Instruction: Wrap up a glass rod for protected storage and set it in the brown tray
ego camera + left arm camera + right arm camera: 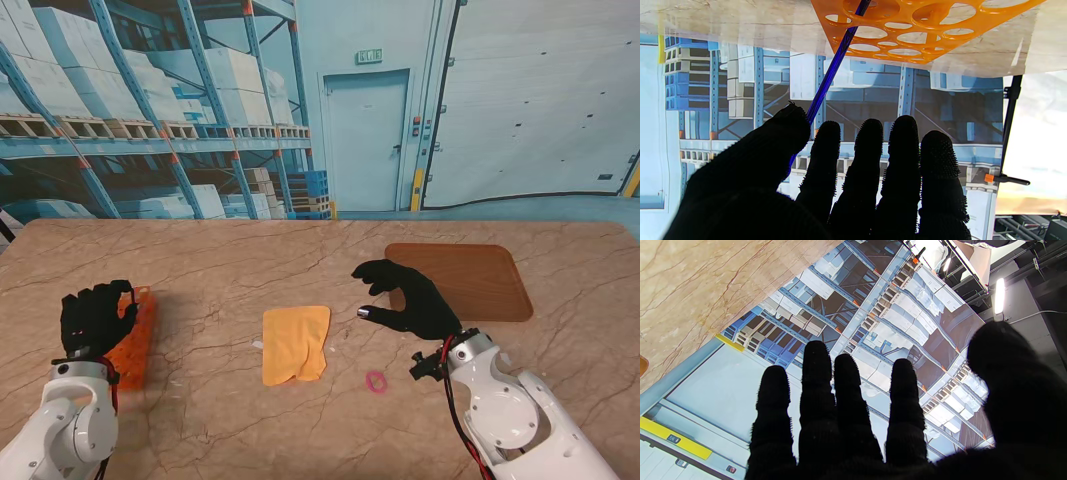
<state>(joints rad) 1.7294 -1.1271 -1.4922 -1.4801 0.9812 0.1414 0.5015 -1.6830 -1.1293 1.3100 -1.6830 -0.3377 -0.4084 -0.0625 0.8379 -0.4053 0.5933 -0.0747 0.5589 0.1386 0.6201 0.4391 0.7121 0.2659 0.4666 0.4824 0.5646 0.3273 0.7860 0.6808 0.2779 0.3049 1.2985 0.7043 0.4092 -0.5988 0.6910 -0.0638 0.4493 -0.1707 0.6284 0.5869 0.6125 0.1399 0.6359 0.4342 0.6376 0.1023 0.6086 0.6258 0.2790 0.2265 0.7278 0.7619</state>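
1. The glass rod [831, 71] is a thin blue stick that slants out of a hole in the orange rack [923, 23]; its free end runs down between the thumb and first finger of the left hand [826, 186].
2. In the left wrist view the thumb lies against the rod, but the four fingers [870, 150] stand straight and apart, so I cannot tell whether the rod is truly pinched.
3. In the stand view the left hand [95, 318] is at the near left of the table [200, 260], above the orange rack [135, 345].
4. A yellow cloth [295, 342] lies flat near the table's middle, with a small pink ring [376, 381] just to its right and nearer to me.
5. The right hand [405, 297] hovers right of the cloth, fingers spread and holding nothing.
6. The brown tray [480, 280] sits on the table just beyond the right hand.
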